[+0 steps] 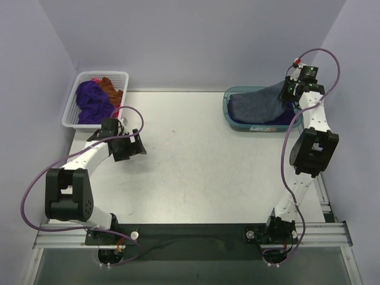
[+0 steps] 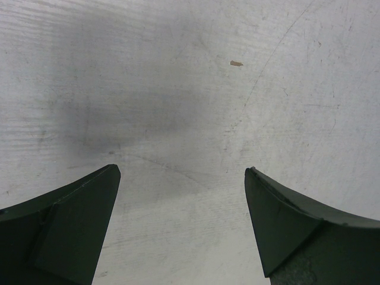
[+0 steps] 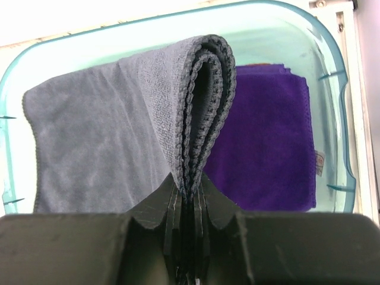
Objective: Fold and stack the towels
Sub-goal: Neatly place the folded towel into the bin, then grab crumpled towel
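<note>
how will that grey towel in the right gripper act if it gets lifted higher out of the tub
Probably floppy: the grey towel drapes from the right gripper down into the teal tub. Likely light, since a small pinch holds it up. Its trailing end may drag across the purple towel.

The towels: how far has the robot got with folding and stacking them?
One purple towel lies folded in the teal tub. The right gripper is shut on a folded grey towel over that tub. Left to do: crumpled towels, purple and rust-brown, in the white basket; the left gripper hangs open over the table.
</note>
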Robot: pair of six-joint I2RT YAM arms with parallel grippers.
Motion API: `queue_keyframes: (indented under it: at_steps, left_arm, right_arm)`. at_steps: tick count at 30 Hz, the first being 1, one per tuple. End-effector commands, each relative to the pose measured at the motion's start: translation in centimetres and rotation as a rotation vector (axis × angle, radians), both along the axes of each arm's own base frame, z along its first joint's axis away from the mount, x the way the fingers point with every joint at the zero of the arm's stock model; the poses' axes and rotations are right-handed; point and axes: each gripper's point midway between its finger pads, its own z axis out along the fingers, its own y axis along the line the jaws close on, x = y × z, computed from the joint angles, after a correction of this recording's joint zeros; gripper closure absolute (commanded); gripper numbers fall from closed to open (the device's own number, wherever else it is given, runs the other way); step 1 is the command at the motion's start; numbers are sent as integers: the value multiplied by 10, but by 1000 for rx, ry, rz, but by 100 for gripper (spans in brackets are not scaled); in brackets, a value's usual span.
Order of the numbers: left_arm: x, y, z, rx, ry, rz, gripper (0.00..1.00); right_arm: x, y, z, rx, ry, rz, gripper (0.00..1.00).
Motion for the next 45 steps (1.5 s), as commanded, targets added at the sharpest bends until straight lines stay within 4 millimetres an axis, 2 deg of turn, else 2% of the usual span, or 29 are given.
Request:
queue_keyframes:
  at_steps: [1, 9, 10, 12, 14, 17, 19, 20, 21, 22, 23, 25, 26, 27, 28, 29, 31, 32, 37, 38, 39, 40, 41, 42, 43, 44, 45]
  left_arm:
    - [17, -3, 15, -19, -58, -13, 3]
    - [17, -4, 14, -25, -57, -19, 3]
    - [16, -4, 13, -26, -52, -19, 3]
    - [16, -5, 13, -33, -50, -24, 3]
    - [16, -6, 13, -35, -50, -25, 2]
    - [16, -6, 14, -34, -55, -24, 2]
    - [17, -6, 15, -34, -58, -24, 3]
    - [17, -6, 16, -34, -60, -25, 3]
    - [17, -6, 16, -34, -60, -25, 2]
    - [17, -6, 16, -36, -61, -24, 2]
    - [17, -6, 17, -39, -62, -24, 3]
    - [18, -7, 20, -40, -73, -27, 2]
    - [18, -7, 21, -43, -74, -27, 3]
    - [18, -7, 22, -43, -77, -27, 2]
    - [18, -7, 26, -42, -89, -26, 3]
    - [19, -6, 28, -39, -96, -22, 2]
    - [21, -7, 39, -52, -133, -15, 3]
    - [24, -7, 43, -53, -157, -12, 2]
    - [39, 5, 79, -26, -211, 85, 3]
    - [54, 15, 101, 11, -266, 128, 3]
    - [60, 20, 112, 26, -288, 160, 2]
    - [67, 27, 122, 44, -306, 194, 3]
    - [79, 41, 141, 77, -350, 255, 3]
    - [85, 46, 151, 69, -364, 298, 3]
    - [94, 56, 149, 93, -356, 341, 3]
    - [100, 83, 150, 150, -351, 428, 3]
    - [112, 96, 171, 156, -391, 479, 3]
  right_arm:
    - [0, -10, 2, -45, -12, -28, 92]
    - [-4, -35, -19, -151, 37, -117, 88]
    - [-4, -38, -21, -160, 42, -122, 84]
    - [-5, -41, -24, -180, 51, -139, 65]
    - [-9, -53, -22, -227, 63, -194, 47]
    - [-17, -77, -7, -335, 58, -329, 38]
    - [-22, -83, -1, -377, 55, -383, 37]
    - [-24, -88, 13, -408, 27, -424, 37]
    - [-28, -87, 12, -412, 29, -426, 37]
    - [-28, -83, 15, -392, 10, -437, 37]
    - [-28, -79, 31, -379, -41, -434, 37]
    - [-34, -70, 29, -348, -49, -419, 36]
    - [-38, -64, 41, -314, -81, -433, 30]
    - [-40, -57, 45, -278, -95, -421, 28]
    - [-49, -50, 36, -256, -78, -413, 24]
    - [-55, -41, 55, -222, -125, -417, 16]
    - [-65, -23, 62, -171, -147, -382, 9]
    - [-77, -13, 71, -144, -168, -371, 4]
    - [-114, 41, 92, 16, -226, -264, 0]
    - [-127, 50, 108, 36, -265, -245, 0]
    - [-137, 56, 97, 54, -245, -239, 0]
    - [-145, 68, 95, 84, -245, -222, 0]
    - [-158, 78, 108, 112, -281, -201, 0]
    - [-169, 87, 89, 123, -246, -189, 0]
    - [-177, 102, 87, 157, -246, -172, 0]
    - [-187, 112, 95, 192, -278, -146, 0]
    - [-198, 124, 73, 220, -235, -121, 0]
